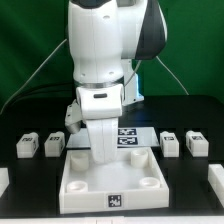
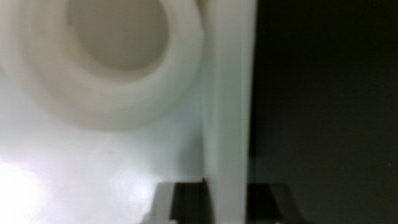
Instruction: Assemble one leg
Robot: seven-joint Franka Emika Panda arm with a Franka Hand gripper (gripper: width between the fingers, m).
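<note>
Four small white legs lie on the black table, two at the exterior view's left (image 1: 27, 145) (image 1: 55, 143) and two at its right (image 1: 170, 143) (image 1: 196, 143). None of them is held. The large white tray-like piece (image 1: 112, 183) with round corner sockets lies in front. My gripper (image 1: 104, 152) reaches down onto the tray's back rim, and the hand hides its fingers there. In the wrist view the gripper (image 2: 231, 195) has a dark finger (image 2: 187, 203) on each side of the tray's thin wall (image 2: 231, 110), tight against it. A round socket (image 2: 116, 40) shows beside the wall.
The marker board (image 1: 131, 138) lies behind the tray, partly hidden by the arm. White fixtures sit at the table's left (image 1: 3, 180) and right (image 1: 214, 177) edges. Cables hang behind the arm.
</note>
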